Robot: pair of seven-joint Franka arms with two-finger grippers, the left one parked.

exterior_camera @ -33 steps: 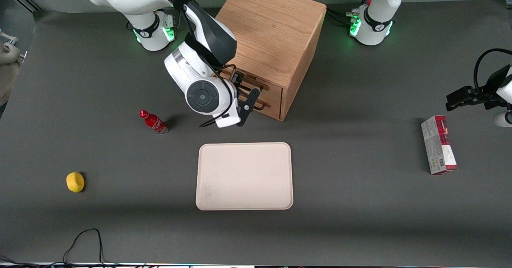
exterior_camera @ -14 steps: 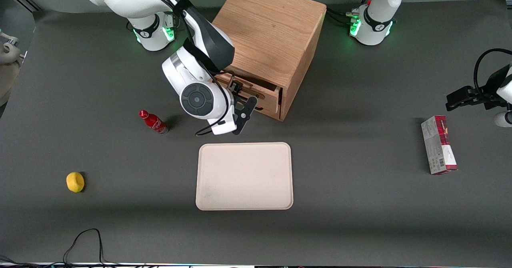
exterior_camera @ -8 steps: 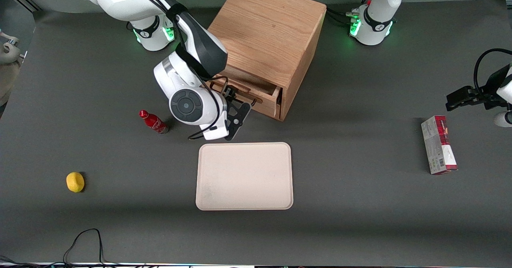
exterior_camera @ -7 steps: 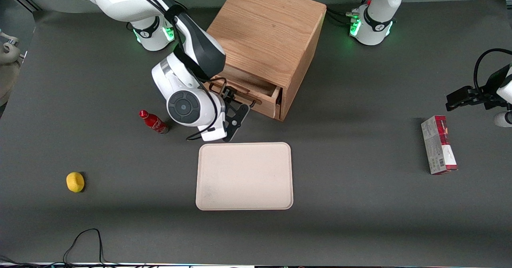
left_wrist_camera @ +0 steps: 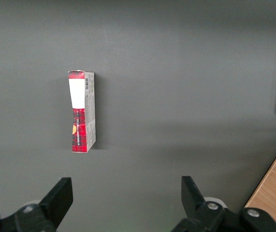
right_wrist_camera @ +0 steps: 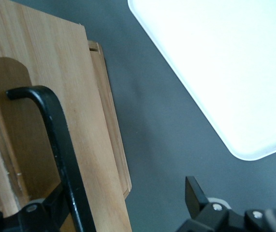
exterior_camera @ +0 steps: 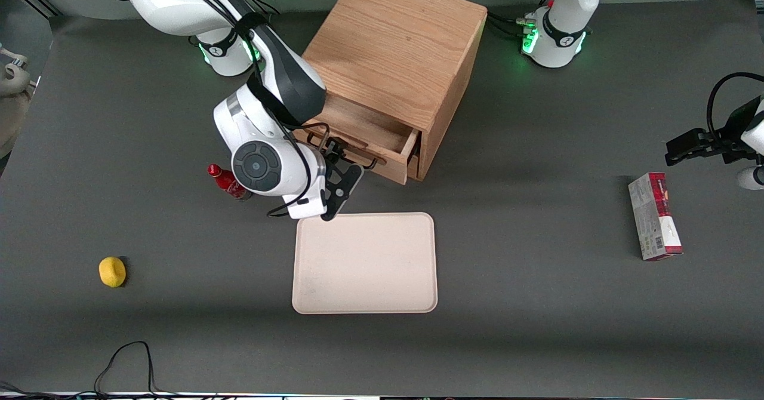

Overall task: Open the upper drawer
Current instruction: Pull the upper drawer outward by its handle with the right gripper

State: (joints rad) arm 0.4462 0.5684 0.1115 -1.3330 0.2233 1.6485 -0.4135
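Observation:
The oak cabinet stands at the back middle of the table. Its upper drawer is pulled partly out toward the front camera, with its bare inside showing. My gripper is in front of the drawer's front panel, fingers spread open. The black wire handle runs between the fingers, close against one finger; the other finger hangs over the table. In the front view the handle is partly hidden by my wrist. The lower drawer is hidden under the upper one.
A cream tray lies just nearer the front camera than my gripper; it also shows in the right wrist view. A red bottle lies beside my wrist. A yellow fruit and a red-white box lie far off.
My arm has drawn away from the cabinet toward the front camera and the tray. The upper drawer has slid out with it, from shut to partly open.

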